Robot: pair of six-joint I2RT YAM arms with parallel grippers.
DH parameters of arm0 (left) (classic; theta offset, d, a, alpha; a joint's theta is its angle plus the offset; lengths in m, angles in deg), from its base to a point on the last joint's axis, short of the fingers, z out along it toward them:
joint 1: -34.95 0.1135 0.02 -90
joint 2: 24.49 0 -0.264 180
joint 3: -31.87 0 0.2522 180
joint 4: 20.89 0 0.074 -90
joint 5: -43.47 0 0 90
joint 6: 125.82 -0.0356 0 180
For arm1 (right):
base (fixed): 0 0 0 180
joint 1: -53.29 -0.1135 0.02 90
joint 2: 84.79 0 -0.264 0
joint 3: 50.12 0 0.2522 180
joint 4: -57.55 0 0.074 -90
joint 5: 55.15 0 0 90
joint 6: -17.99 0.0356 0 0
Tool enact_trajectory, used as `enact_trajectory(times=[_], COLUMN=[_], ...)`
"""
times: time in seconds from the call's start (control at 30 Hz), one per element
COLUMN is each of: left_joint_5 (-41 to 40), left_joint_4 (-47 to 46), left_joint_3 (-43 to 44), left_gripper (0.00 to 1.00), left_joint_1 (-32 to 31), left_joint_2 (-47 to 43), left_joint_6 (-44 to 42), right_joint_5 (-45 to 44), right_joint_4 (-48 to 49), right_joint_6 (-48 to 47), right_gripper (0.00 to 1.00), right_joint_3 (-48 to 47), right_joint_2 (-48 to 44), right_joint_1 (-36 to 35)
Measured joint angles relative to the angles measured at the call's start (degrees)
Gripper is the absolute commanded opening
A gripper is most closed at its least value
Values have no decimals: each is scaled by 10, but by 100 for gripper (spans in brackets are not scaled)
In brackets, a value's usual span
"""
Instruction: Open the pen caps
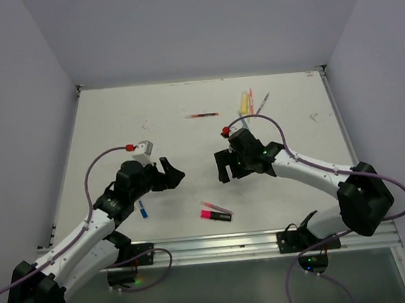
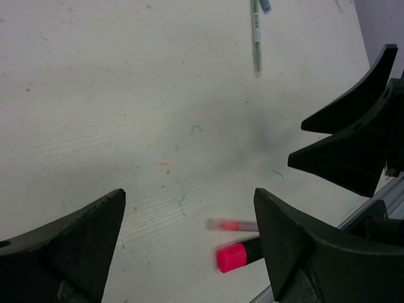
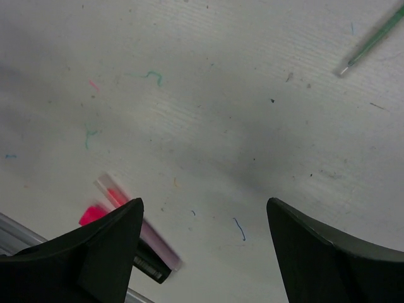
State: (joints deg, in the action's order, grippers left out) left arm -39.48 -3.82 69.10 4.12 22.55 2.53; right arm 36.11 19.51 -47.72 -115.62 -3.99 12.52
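Note:
A pink-and-black highlighter (image 1: 216, 215) lies near the table's front edge, its pink cap (image 2: 231, 257) on. A slim clear pen (image 1: 216, 207) with a pink core lies just behind it. My left gripper (image 1: 174, 169) hovers open and empty to the upper left of both pens. My right gripper (image 1: 219, 168) faces it, also open and empty. In the left wrist view the highlighter's black body runs behind my right-hand finger (image 2: 303, 246). In the right wrist view the highlighter (image 3: 150, 266) and the clear pen (image 3: 115, 189) show partly behind my left-hand finger (image 3: 95, 252).
A blue pen (image 1: 142, 208) lies beside the left arm. A red pen (image 1: 203, 114) and several yellow, orange and grey pens (image 1: 244, 103) lie at the back. A green pen (image 3: 372, 39) is on the table. A metal rail (image 1: 218, 244) edges the front.

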Motion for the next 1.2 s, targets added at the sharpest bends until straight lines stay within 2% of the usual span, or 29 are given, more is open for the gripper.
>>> enact_trajectory(times=[0.23,0.47,0.77,1.0,1.2], left_joint_5=[-43,-66,-75,-75,-75], left_joint_4=[43,68,81,81,82], left_joint_3=[6,9,12,12,12], left_gripper=[86,86,86,86,86], left_joint_1=[0,0,0,0,0], left_joint_2=[-18,-33,-34,-34,-35], left_joint_6=[-7,-15,-15,-15,-15], right_joint_5=[21,28,23,14,8], right_joint_4=[5,26,29,30,30], right_joint_6=[-25,-33,-36,-38,-38], right_gripper=[69,51,42,39,32], right_joint_3=[24,25,25,26,28], right_joint_2=[-1,41,67,70,89], right_joint_1=[-46,-110,-157,-171,-175])
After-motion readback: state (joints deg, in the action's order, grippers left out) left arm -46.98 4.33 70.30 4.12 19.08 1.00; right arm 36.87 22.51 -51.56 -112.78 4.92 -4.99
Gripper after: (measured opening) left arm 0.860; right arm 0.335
